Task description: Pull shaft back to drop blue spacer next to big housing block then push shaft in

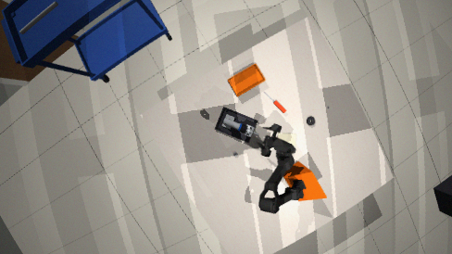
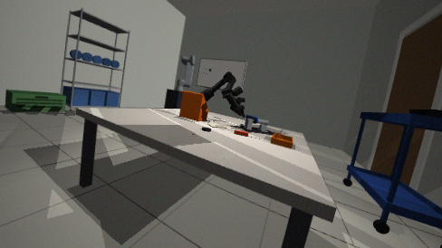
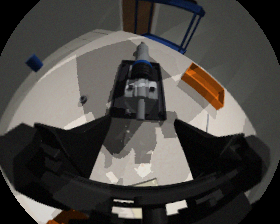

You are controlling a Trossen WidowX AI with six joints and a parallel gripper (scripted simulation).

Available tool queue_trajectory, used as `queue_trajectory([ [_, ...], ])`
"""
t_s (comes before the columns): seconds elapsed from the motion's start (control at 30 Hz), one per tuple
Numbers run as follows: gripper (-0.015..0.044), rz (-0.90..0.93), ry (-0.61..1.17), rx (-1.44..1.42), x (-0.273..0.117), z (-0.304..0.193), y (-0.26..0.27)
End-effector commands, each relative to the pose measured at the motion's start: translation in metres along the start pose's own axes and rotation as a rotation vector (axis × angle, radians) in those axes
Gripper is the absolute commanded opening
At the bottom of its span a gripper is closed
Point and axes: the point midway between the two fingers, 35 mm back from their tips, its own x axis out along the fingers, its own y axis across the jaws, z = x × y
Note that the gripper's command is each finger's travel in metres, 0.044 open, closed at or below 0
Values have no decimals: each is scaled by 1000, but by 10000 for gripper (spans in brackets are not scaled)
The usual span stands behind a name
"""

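The grey shaft (image 1: 232, 122) (image 3: 141, 52) lies lengthwise over a black tray (image 1: 220, 119) (image 3: 119, 87). A narrower grey stub (image 3: 141, 109) sticks out of the grey housing block (image 3: 141, 90) on the side toward my gripper. The blue spacer (image 1: 240, 127) (image 3: 142, 63) is around the shaft on the block's far side, with a dark band between them in the wrist view. Whether that band is a part or shadow, I cannot tell; other spacers are not distinct. My gripper (image 3: 143, 120) is open and empty at the tray's near end, its fingers either side of the stub's line. Contact is not visible.
An orange bin (image 1: 246, 80) (image 2: 282, 140) (image 3: 205, 89) stands beside the tray. A red-handled screwdriver (image 1: 280, 106) (image 2: 241, 133) and a black ring (image 1: 310, 120) (image 2: 206, 129) lie on the table. An orange block (image 1: 315, 185) (image 2: 192, 105) stands by the arm's base. A small ring (image 3: 83, 99) lies left of the tray.
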Motion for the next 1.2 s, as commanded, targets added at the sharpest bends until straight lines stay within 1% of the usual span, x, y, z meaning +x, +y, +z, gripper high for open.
queue_trajectory([
  [0.0, 440, -56, 17, -27, 2, 10, -20],
  [0.2, 440, -152, 168, -13, 11, 19, -54],
  [0.33, 440, -196, 308, 9, 12, 23, -62],
  [0.47, 440, -175, 474, 10, 16, 24, -53],
  [0.53, 440, -164, 522, -27, 18, 30, -51],
  [0.87, 440, -49, 691, -65, 27, 49, -18],
  [1.03, 440, 10, 774, -7, 22, 48, 4],
  [1.17, 440, 11, 777, -7, 22, 48, 5],
])
